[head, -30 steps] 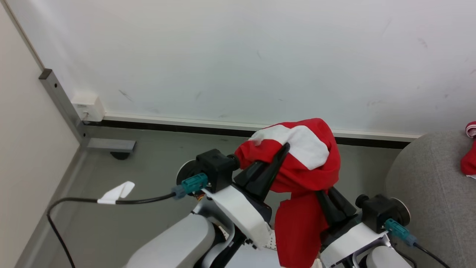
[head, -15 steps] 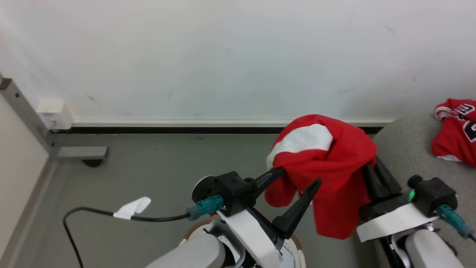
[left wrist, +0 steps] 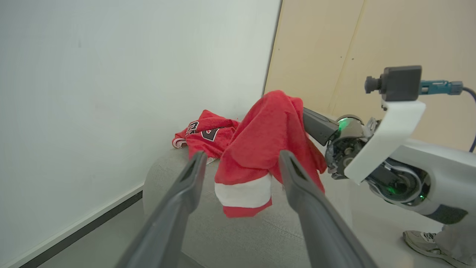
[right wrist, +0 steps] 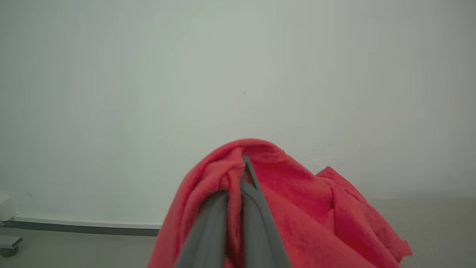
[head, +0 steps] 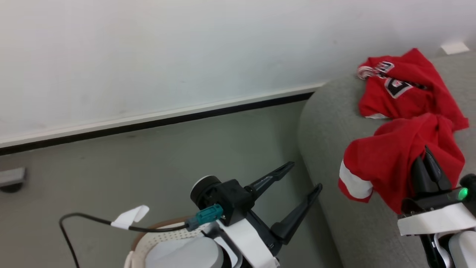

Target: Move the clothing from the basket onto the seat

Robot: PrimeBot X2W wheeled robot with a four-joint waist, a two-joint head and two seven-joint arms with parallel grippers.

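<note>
Jaws of the left gripper (head: pixel 305 174) stand wide apart and empty, while those of the right gripper (head: pixel 426 158) are pressed together on one red fabric garment with a broad white band (head: pixel 386 156). It drapes over both dark fingers and hangs down on the side toward the left gripper. Beyond the right fingertips lies the second of the two red pieces, a crumpled jersey with black, white-edged lettering (head: pixel 403 93), resting on the single large grey woven upholstered seat (head: pixel 327 123). Under the held garment is that seat's rounded edge; whether the cloth touches it cannot be told. Behind and below the left jaws sits one cream perforated plastic basket with a tan rim (head: pixel 160 233).
</note>
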